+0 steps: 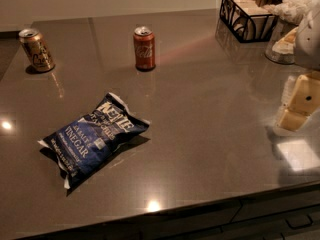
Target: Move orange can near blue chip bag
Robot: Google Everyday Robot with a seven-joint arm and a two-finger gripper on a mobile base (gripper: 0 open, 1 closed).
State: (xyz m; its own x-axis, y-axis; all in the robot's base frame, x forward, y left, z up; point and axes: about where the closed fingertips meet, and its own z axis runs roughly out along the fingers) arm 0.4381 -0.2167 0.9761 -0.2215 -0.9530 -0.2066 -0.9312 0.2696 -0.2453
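Observation:
The orange can, gold-tan with dark script and a silver top, stands upright at the far left of the dark countertop. The blue chip bag, crinkled dark blue with white "Vinegar" lettering, lies flat at the front left, well apart from the can. My gripper, cream-coloured, hangs at the right edge of the view well above the counter, far from both the can and the bag, and it holds nothing that I can see.
A deeper red-orange can stands upright at the back middle. A black wire basket with packets sits at the back right, next to a clear container and white crumpled material. The counter's front edge runs along the bottom.

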